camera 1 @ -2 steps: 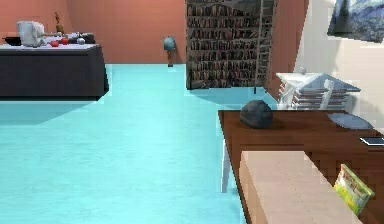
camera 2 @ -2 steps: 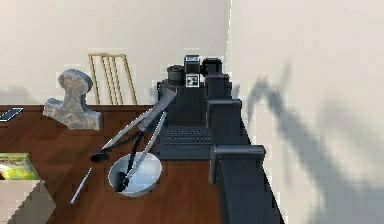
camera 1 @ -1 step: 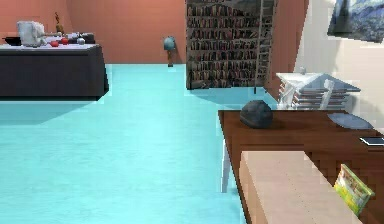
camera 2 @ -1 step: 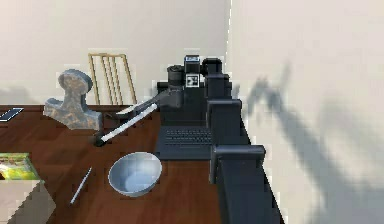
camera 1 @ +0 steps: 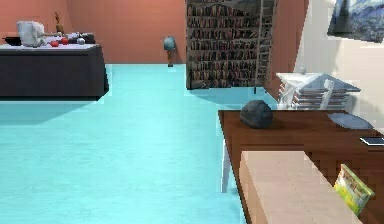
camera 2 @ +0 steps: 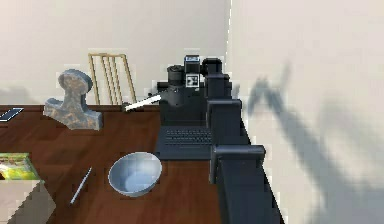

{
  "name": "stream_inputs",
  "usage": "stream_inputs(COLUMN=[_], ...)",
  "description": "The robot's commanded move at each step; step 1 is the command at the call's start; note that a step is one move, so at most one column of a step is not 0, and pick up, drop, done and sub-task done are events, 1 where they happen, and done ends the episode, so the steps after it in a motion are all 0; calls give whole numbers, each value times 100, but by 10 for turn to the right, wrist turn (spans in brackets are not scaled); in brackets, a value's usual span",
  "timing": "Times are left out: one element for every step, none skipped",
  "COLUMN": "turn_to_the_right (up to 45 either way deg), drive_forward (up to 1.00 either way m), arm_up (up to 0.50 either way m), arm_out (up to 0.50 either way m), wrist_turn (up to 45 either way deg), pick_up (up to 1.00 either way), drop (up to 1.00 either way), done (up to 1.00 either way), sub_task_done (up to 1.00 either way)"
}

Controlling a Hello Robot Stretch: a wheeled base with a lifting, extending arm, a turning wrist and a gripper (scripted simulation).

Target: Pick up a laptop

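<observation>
One dark, flat laptop with a ribbed keyboard deck (camera 2: 186, 142) lies on the brown wooden worktop (camera 2: 60, 145). It is just short of the gripper (camera 2: 160, 98), on the robot's side of it, close against the dark square arm bar (camera 2: 232, 150). I cannot tell whether the gripper's fingers are spread or pressed together. Nor can I tell whether it holds anything, as the laptop sits right at it.

The step in hand looks like lining up the grasp. To do it well, draw the gripper back along the arm's line and lower it, so the fingers meet an edge of the laptop and not the middle of the deck. Keep clear of the round grey metal bowl (camera 2: 135, 172), nearer and to the gripper's left, and the grey stone bust (camera 2: 75, 100), farther left.

The laptop's long axis seems to run crosswise to the arm. Its front edge faces the robot and its far edge lies toward the gripper. Any raised lid cannot be separated from the gripper's dark body.
</observation>
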Motion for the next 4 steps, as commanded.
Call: stream_inputs(turn_to_the_right=[0, 0, 0, 0], drive_forward=[0, 0, 0, 0], arm_up=[0, -30, 0, 10], arm_out=[0, 0, 0, 0], wrist_turn=[360, 0, 0, 0], pick_up=[0, 0, 100, 0], drop=[0, 0, 0, 0], done=[0, 0, 0, 0], sub_task_done=[0, 0, 0, 0])
